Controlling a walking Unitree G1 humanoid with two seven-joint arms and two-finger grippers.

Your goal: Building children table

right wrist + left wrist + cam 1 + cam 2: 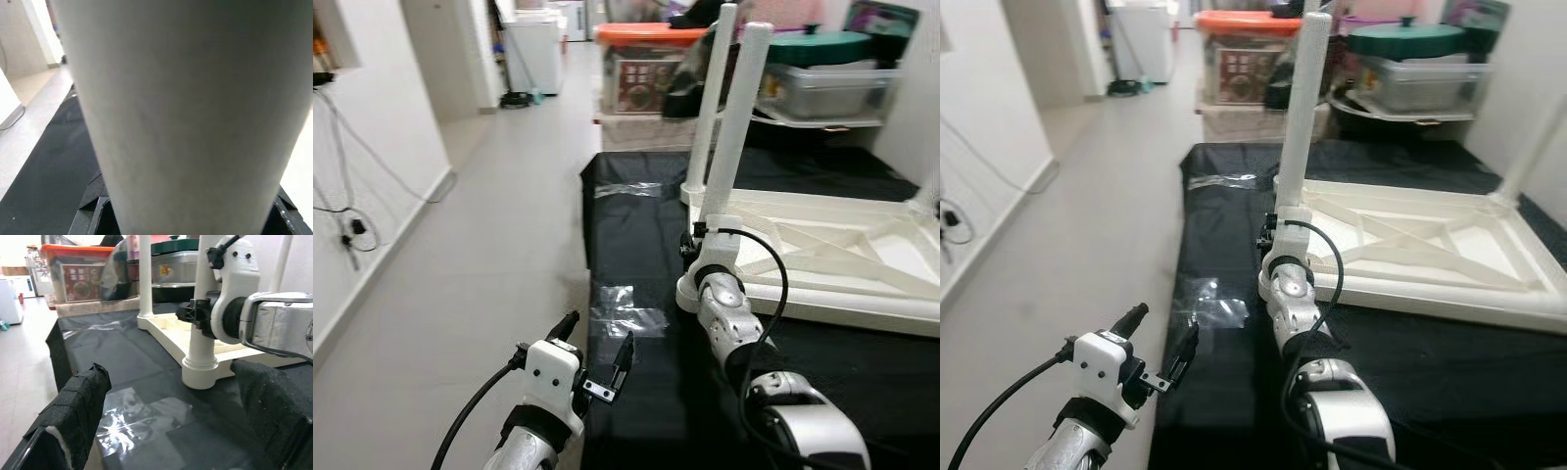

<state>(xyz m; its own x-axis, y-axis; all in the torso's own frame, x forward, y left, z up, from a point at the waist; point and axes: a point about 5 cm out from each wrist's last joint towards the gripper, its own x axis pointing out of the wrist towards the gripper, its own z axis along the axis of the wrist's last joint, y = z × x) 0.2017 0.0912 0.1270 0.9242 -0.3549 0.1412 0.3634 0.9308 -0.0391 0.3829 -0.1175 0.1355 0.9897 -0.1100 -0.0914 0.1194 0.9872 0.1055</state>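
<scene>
White children's table [1400, 245] lies upside down on a black-covered work surface [1224, 211], its frame filling the 1–3 o'clock part of the head view. One white leg [1298, 108] stands upright in the frame's near-left corner socket; a second leg [712, 93] stands at the far-left corner, straight behind it toward 12 o'clock. Right gripper [1273, 227] is at the base of the near leg, arm reaching in from 5 o'clock; the right wrist view shows the leg [190, 112] pressed close between the fingers, so it is clenched on that leg. Left gripper [599, 357] hangs at 7 o'clock over the surface's left edge, fingers [80, 396] spread apart and holding nothing. Clear plastic wrap [625, 311] lies flat on the cover just ahead of it. Left of the edge, bare floor [480, 245] runs open toward 11 o'clock. At 12 o'clock, storage bins with an orange lid [646, 34] and a green lid [1405, 39] crowd the far end.
</scene>
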